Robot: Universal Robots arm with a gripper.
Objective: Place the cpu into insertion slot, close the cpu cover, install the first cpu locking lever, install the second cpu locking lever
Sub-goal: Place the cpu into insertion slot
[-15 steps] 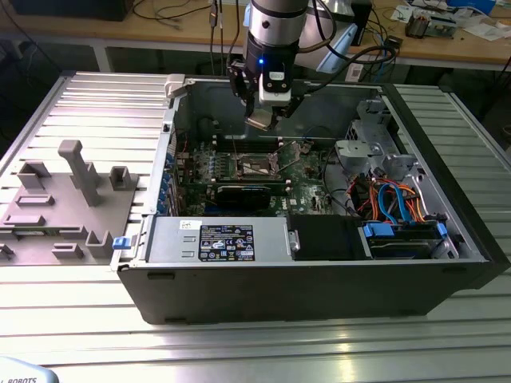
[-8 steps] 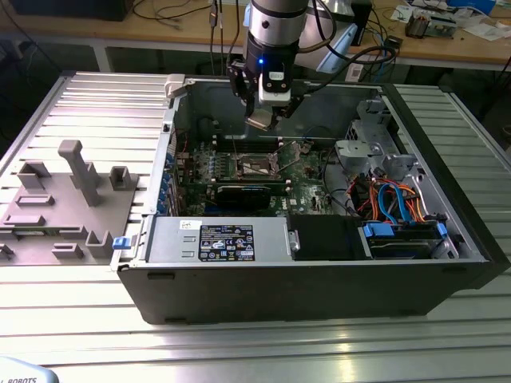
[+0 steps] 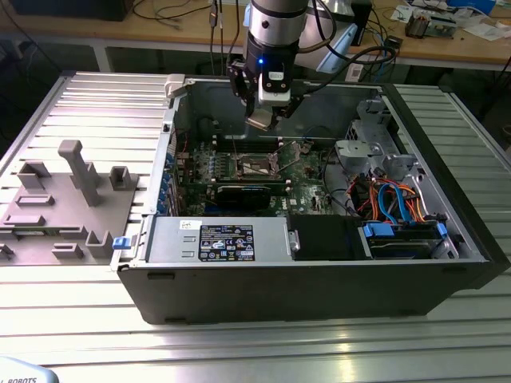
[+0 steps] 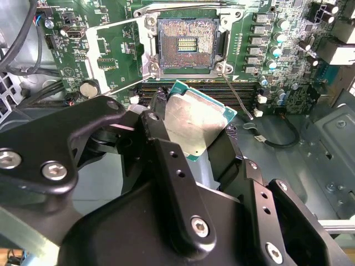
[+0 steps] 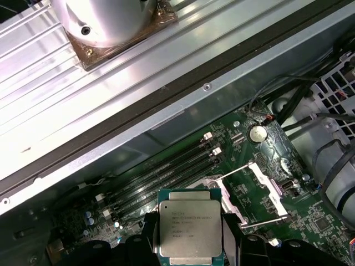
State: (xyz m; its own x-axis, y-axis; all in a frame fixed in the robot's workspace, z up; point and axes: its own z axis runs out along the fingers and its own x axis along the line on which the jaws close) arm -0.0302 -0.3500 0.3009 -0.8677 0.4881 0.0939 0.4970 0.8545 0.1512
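Plainly, the tool pinches the cpu by two edges, tilted, above the board and apart from the bare insertion slot, whose cpu cover lies swung open beside it. Placing is in hand; seating likely calls for levelling it squarely. The tool's body hides part of the case's far wall.

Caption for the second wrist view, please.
Black gripper holds the flat silver-topped cpu near the empty dark insertion slot; silvery cpu cover open.
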